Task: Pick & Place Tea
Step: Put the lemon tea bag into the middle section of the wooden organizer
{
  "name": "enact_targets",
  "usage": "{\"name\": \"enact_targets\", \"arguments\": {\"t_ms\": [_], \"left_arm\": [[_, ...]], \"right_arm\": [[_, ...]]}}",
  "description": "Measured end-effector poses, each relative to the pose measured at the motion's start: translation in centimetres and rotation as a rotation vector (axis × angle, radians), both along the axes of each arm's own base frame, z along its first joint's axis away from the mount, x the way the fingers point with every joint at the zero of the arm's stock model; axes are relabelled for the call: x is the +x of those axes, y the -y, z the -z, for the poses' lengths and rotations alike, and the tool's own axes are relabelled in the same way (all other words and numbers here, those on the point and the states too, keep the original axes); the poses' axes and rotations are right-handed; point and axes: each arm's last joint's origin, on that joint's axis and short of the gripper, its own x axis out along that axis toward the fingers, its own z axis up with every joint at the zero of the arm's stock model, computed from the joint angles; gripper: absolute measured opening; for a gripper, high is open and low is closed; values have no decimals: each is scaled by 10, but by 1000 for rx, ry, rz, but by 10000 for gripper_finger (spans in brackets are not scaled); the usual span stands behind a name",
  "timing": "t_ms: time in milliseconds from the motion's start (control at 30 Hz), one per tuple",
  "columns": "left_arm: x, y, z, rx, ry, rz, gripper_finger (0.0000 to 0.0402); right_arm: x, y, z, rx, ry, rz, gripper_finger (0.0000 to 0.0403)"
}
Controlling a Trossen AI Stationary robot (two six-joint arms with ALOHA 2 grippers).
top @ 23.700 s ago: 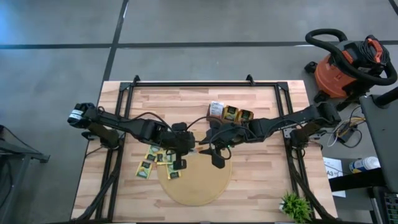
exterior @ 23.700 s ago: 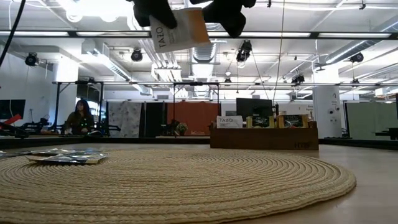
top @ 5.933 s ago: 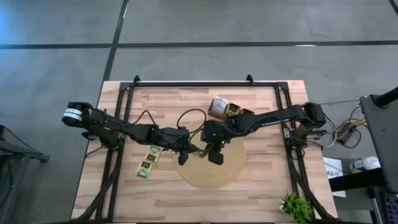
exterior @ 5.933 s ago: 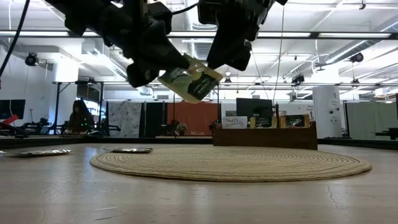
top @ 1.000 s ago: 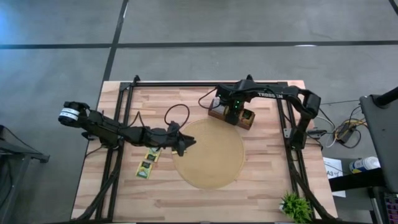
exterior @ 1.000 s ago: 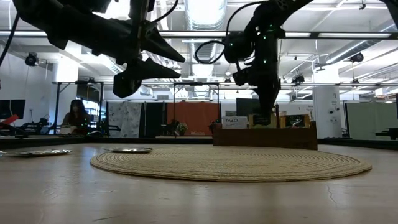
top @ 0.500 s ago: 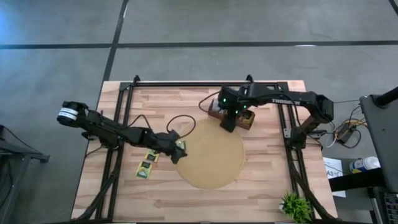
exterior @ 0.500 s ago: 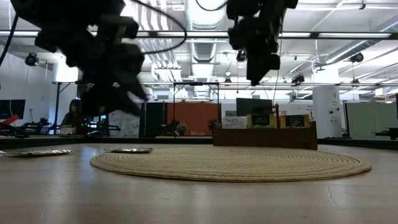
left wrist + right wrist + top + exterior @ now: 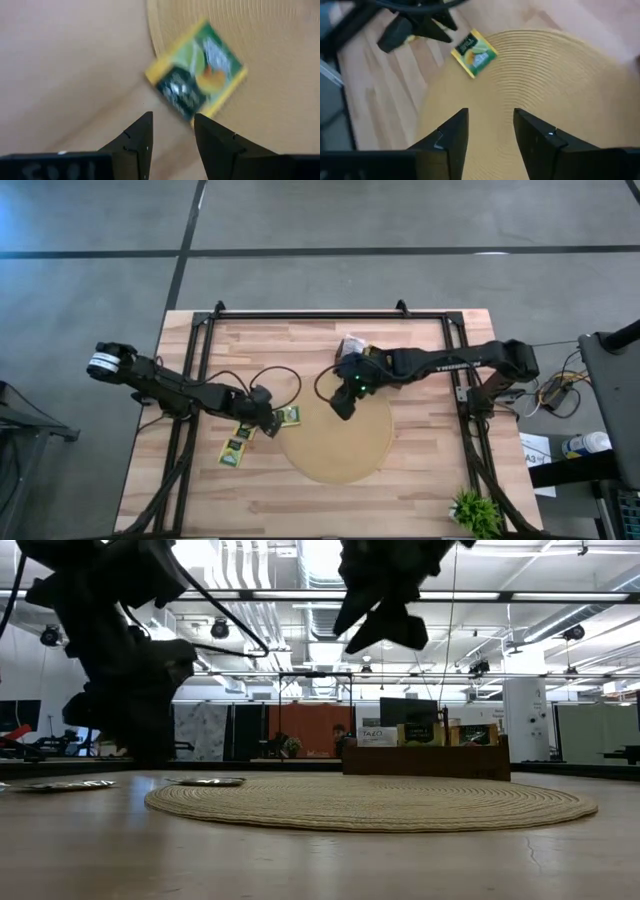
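Note:
A yellow and green tea sachet (image 9: 290,416) lies flat across the left edge of the round tan mat (image 9: 335,448), part on the mat and part on the wood. My left gripper (image 9: 271,418) is open just to its left, pointing steeply down; in the left wrist view the sachet (image 9: 196,71) lies just beyond the fingertips (image 9: 172,131), untouched. Two more sachets (image 9: 238,440) lie on the table behind that gripper. My right gripper (image 9: 342,406) hangs open above the mat's far middle part, holding nothing. The right wrist view looks down on the sachet (image 9: 474,54).
The long wooden box (image 9: 425,762) with upright sachets stands at the far side of the mat, partly under the right arm in the high view. Black frame rails (image 9: 190,380) run along the table's left, right and far sides. A small green plant (image 9: 472,510) stands at the near right corner.
My right gripper has left the box, risen and swung toward the near left, out over the mat. My left gripper has drawn back toward the table's left edge, sunk and tipped steeply downward, so the sachet at the mat's edge now shows just ahead of its fingers.

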Motion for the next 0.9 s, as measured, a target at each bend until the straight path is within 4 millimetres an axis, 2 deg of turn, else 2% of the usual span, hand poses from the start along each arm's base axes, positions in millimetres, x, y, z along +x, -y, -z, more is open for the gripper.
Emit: {"name": "enact_targets", "arguments": {"t_ms": [167, 333, 467, 600, 900], "left_arm": [[0, -3, 0, 56, 33, -106, 137], [-7, -5, 11, 38, 23, -155, 137], [-9, -5, 19, -17, 101, -188, 137], [-6, -4, 20, -52, 182, -203, 137], [-9, -6, 27, -25, 158, -233, 138]], "right_arm": [[7, 0, 21, 71, 72, 58, 126], [21, -4, 56, 133, -11, 33, 112], [33, -11, 78, 155, -59, 29, 104], [44, -12, 93, 152, -81, 25, 97], [83, -16, 116, 178, -70, -110, 77]]}}
